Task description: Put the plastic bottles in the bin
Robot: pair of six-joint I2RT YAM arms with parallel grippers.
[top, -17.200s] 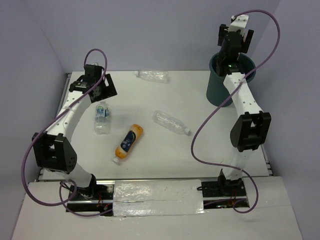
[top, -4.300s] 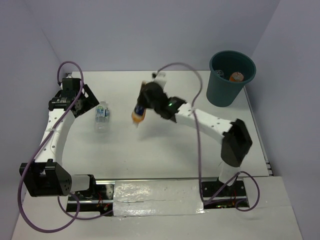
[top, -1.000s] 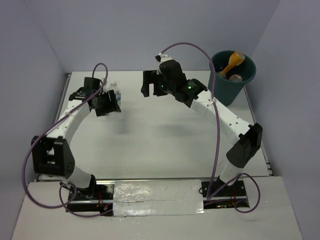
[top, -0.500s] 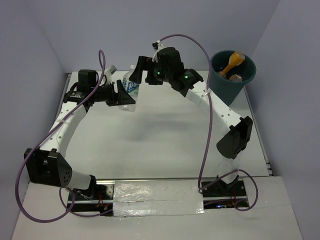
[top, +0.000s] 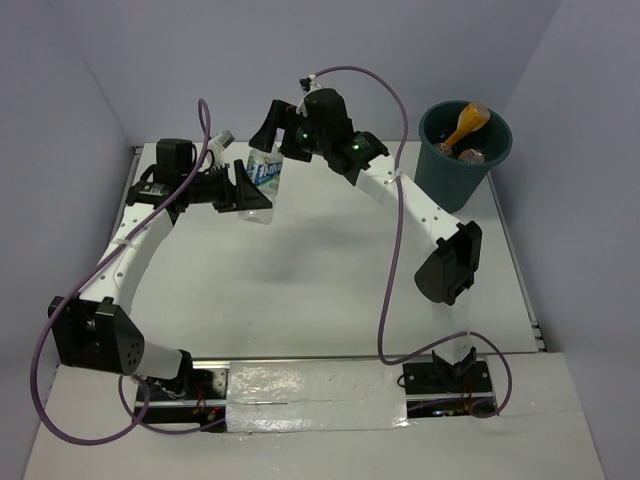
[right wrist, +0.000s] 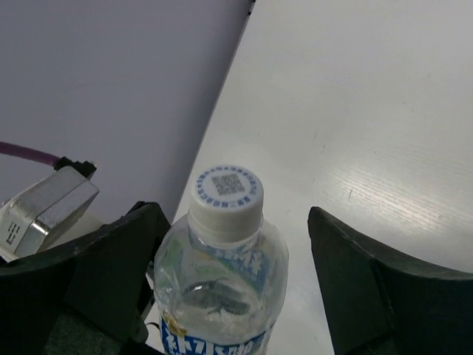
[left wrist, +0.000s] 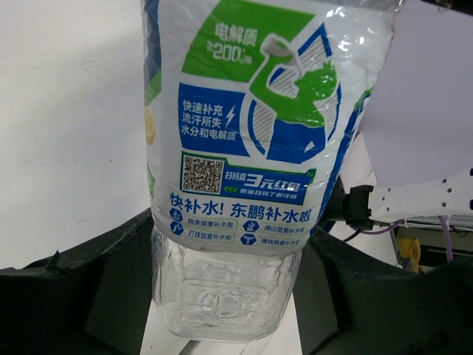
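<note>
The blue-white labelled bottle (top: 263, 176), above the counter (top: 330, 270) at 11 o'clock, is clamped at its base by the left end effector (left wrist: 233, 248). The right end effector (right wrist: 235, 222), spread apart astride the cap, should be closed firmly before the left is released. The bin (top: 445, 182) is located at 1 o'clock.

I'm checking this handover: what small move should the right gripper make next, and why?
Probably close the right gripper on the neck of the clear plastic bottle with the blue-white label. It stands open either side of the white cap, while the left gripper clamps the bottle's base, away from the dark teal round bin.
</note>
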